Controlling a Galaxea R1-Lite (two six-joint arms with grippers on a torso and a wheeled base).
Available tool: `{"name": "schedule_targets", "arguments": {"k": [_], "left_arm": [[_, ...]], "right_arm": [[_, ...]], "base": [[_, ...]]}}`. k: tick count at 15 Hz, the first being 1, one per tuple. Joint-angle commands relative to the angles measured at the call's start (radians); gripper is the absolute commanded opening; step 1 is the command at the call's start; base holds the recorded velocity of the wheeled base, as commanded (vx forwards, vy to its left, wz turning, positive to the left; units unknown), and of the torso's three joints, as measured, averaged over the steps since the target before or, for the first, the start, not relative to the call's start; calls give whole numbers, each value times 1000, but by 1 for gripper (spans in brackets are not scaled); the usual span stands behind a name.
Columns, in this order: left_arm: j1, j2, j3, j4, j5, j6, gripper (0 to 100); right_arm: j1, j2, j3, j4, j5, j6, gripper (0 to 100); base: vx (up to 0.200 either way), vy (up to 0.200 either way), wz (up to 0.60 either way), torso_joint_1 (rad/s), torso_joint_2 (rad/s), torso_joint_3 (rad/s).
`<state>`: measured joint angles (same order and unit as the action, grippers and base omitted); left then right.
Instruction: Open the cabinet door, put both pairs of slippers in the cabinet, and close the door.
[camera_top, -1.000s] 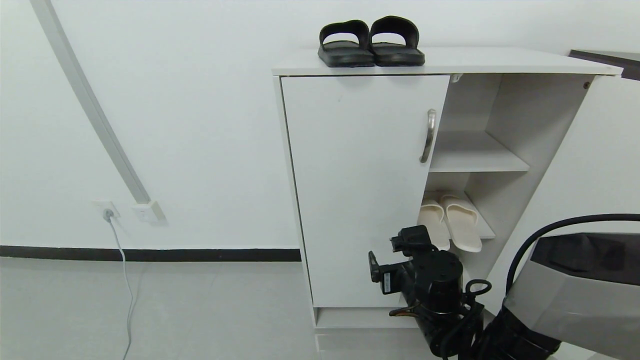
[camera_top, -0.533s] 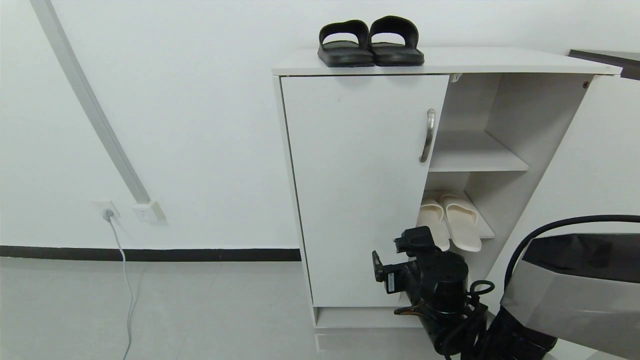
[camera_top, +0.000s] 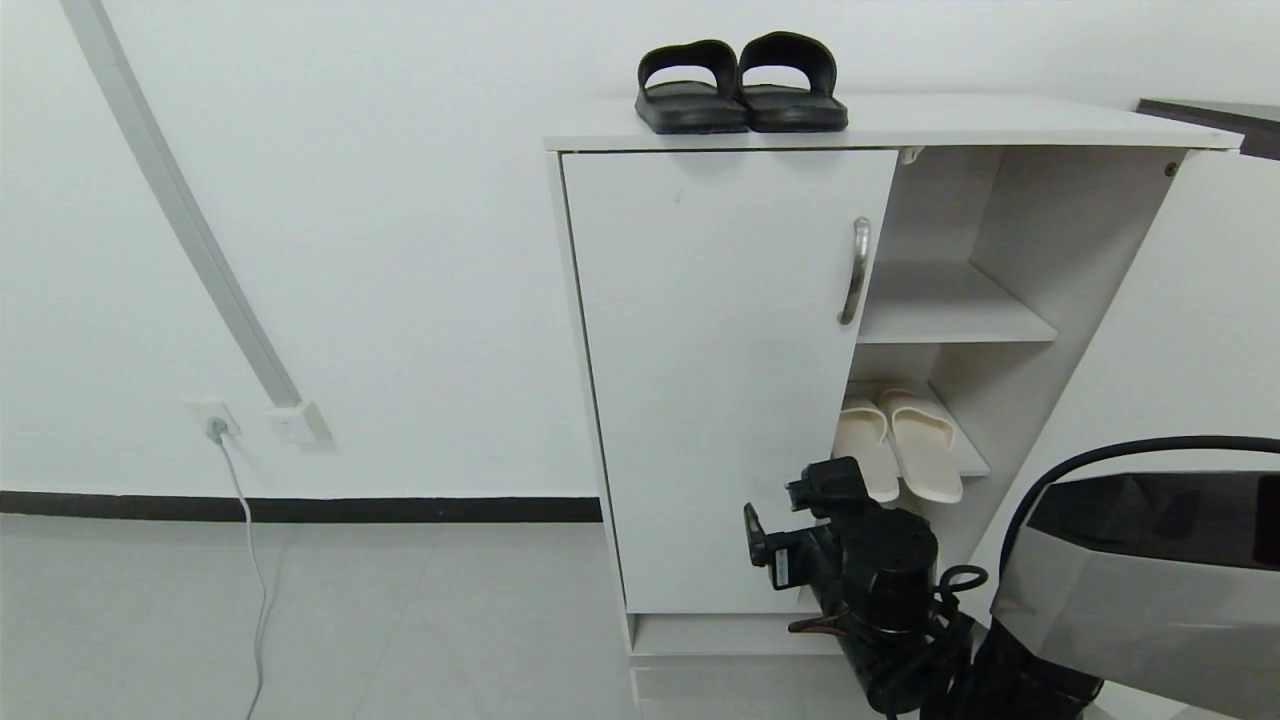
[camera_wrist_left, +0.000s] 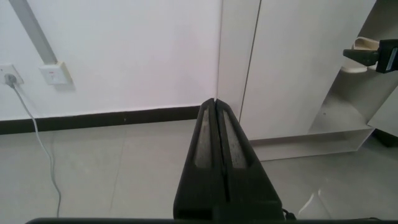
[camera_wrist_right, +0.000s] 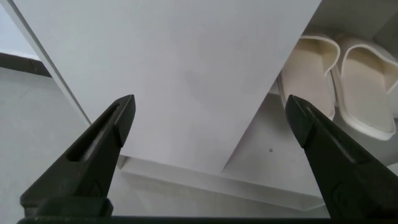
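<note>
A pair of black slippers (camera_top: 742, 85) stands on top of the white cabinet (camera_top: 1000, 120). A cream pair (camera_top: 900, 445) lies on the lower shelf behind the open right door (camera_top: 1190, 330). The left door (camera_top: 720, 380) with its metal handle (camera_top: 855, 270) is shut. My right gripper (camera_top: 795, 510) hangs low before the cabinet, near the left door's bottom edge. It is open (camera_wrist_right: 210, 102) and holds nothing, with the cream slippers (camera_wrist_right: 348, 81) beyond it. My left gripper (camera_wrist_left: 214, 106) is shut and empty, low over the floor left of the cabinet.
The upper shelf (camera_top: 950, 305) is bare. A wall socket with a hanging cable (camera_top: 212, 425) and a diagonal conduit (camera_top: 170, 200) are on the wall to the left. Open grey floor (camera_top: 350, 620) lies left of the cabinet.
My right gripper has barely moved. The slippers and doors have not moved.
</note>
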<state>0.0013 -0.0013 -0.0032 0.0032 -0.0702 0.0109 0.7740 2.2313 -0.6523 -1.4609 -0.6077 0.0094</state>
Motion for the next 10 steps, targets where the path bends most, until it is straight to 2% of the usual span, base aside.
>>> {"name": "schedule_targets", "arguments": {"k": [1,4,10], "left_arm": [[0,1,0,0,0,0,0],[0,1,0,0,0,0,0],[0,1,0,0,0,0,0]], "right_arm": [[1,5,0,-1,0,0,100],[1,5,0,-1,-1,0,100],[1,5,10,-3,0,0,100]], "base": [[0,0,0,0,0,0],[0,0,0,14,-157,-201],[0,0,0,74,-443,-351]]}}
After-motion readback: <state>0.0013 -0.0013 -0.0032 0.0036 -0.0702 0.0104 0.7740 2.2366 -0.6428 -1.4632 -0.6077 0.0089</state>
